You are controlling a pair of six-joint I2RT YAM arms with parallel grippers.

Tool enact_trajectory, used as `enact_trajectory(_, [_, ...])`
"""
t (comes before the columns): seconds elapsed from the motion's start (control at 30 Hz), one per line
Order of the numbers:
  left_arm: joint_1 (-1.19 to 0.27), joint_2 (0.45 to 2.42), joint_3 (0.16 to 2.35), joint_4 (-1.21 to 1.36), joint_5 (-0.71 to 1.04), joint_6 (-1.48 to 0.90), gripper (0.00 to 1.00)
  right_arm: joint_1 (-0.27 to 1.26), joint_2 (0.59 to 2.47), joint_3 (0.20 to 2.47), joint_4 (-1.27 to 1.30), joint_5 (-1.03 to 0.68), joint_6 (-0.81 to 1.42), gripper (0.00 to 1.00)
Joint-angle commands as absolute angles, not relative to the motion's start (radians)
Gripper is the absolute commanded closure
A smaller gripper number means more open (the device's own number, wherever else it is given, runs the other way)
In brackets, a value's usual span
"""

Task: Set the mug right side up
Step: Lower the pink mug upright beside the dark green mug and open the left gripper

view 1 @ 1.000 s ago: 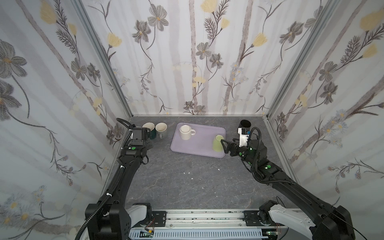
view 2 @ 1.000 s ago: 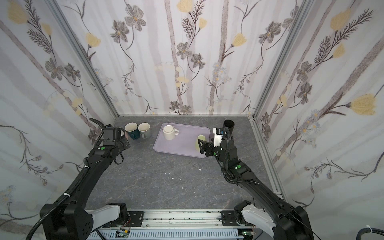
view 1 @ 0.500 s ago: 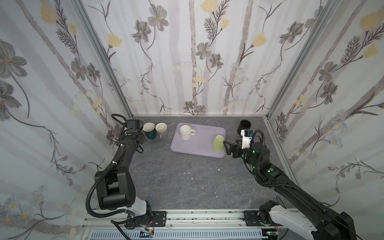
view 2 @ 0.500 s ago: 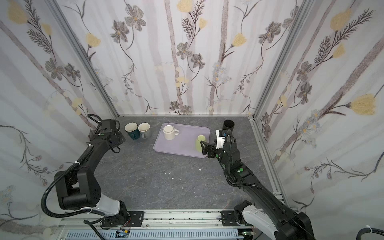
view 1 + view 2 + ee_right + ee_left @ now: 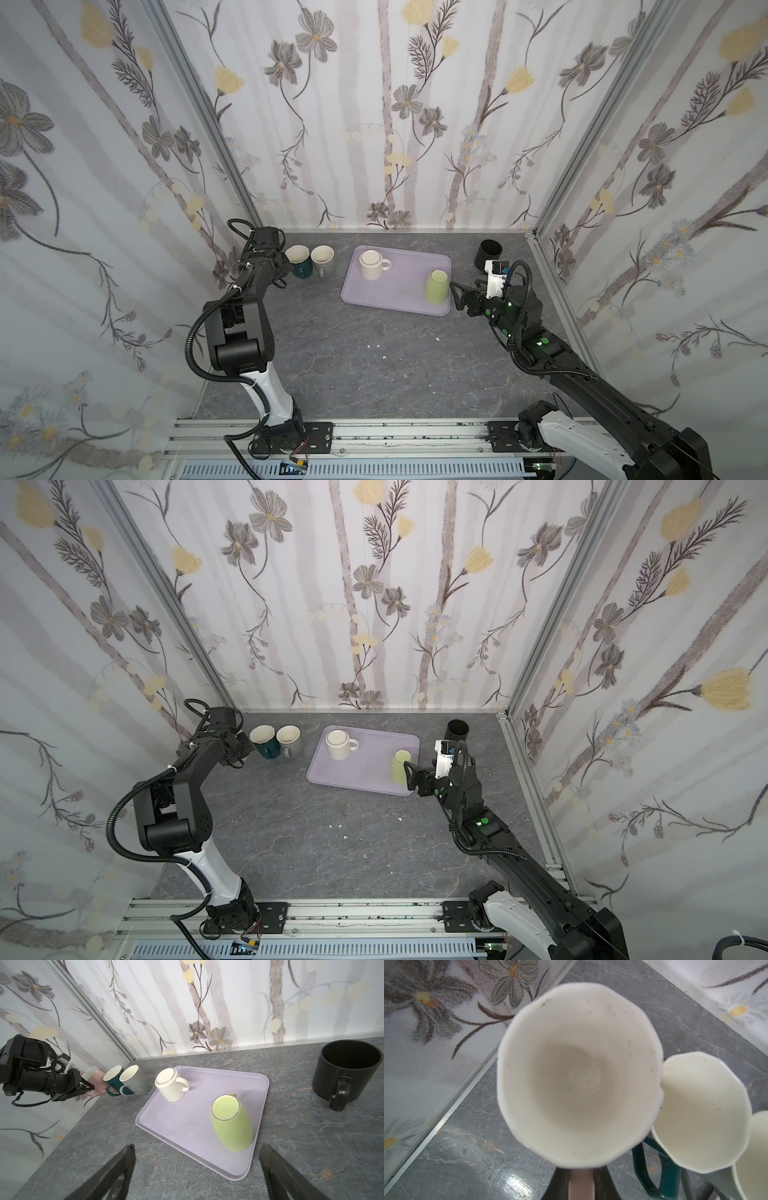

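1. The right pincer (image 5: pixel 456 296) (image 5: pixel 409 777) (image 5: pixel 197 1147) is released: its two fingers stand wide apart with nothing between them, low over the counter (image 5: pixel 353 374).
2. The green mug (image 5: pixel 436 286) (image 5: pixel 401 766) (image 5: pixel 232 1124) stands just ahead of those spread fingers without touching them. It is upside down, base up, rim down on the lilac tray (image 5: pixel 399 286) (image 5: pixel 187 1126), at the tray edge nearest this pincer.
3. Farther ahead of the right pincer, on the same tray, a cream mug (image 5: pixel 371 266) (image 5: pixel 337 746) (image 5: pixel 171 1084) is also upside down, well apart from the green one.
4. A black mug (image 5: pixel 487 254) (image 5: pixel 347 1070) stands upright on the counter off to the side of the right pincer, toward the back wall.
5. The left pincer (image 5: pixel 286 266) (image 5: pixel 245 750) (image 5: pixel 87 1087) (image 5: pixel 581 1184) is clenched on the handle of a pink mug (image 5: pixel 579 1076) (image 5: pixel 93 1078), whose mouth faces up. Whether that mug rests on the counter cannot be told.
6. Just beyond the left pincer's held mug, a teal mug (image 5: pixel 299 259) (image 5: pixel 704 1109) (image 5: pixel 113 1079) touches its rim. A grey mug (image 5: pixel 323 259) (image 5: pixel 135 1080) stands just beside the teal one. Both are upright.
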State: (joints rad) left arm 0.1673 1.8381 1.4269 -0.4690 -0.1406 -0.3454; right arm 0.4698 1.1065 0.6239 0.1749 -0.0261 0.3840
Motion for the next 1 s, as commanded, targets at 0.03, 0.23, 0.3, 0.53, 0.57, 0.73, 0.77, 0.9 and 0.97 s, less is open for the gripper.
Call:
enact_trajectory(0.03, [0.169, 1.851, 1.446, -0.443, -0.193, -0.357, 1.0, 0.467, 1.109, 0.625, 0.169, -0.015, 0.379, 0.07])
enact_trajectory(0.23, [0.169, 1.872, 1.447, -0.444, -0.181, -0.368, 1.0, 0.462, 1.108, 0.623, 0.169, -0.018, 0.379, 0.07])
enact_trajectory(0.3, [0.168, 1.872, 1.446, -0.442, -0.181, -0.371, 1.0, 0.462, 1.11, 0.624, 0.169, -0.021, 0.379, 0.06])
enact_trajectory(0.53, [0.164, 1.858, 1.445, -0.446, -0.162, -0.371, 0.56, 0.462, 1.111, 0.623, 0.166, -0.03, 0.38, 0.06])
enact_trajectory(0.57, [0.164, 1.856, 1.442, -0.445, -0.157, -0.371, 0.55, 0.462, 1.111, 0.621, 0.169, -0.031, 0.381, 0.06])
enact_trajectory(0.73, [0.152, 1.846, 1.432, -0.464, -0.156, -0.379, 0.14, 0.462, 1.113, 0.624, 0.168, -0.031, 0.383, 0.06])
enact_trajectory(0.77, [0.15, 1.84, 1.429, -0.468, -0.155, -0.38, 0.01, 0.462, 1.111, 0.624, 0.169, -0.033, 0.383, 0.06])
enact_trajectory(0.9, [0.135, 1.799, 1.407, -0.472, -0.162, -0.381, 0.0, 0.46, 1.102, 0.618, 0.169, -0.031, 0.386, 0.06])
enact_trajectory(0.97, [0.131, 1.782, 1.402, -0.483, -0.164, -0.38, 0.0, 0.46, 1.098, 0.614, 0.172, -0.033, 0.392, 0.06])
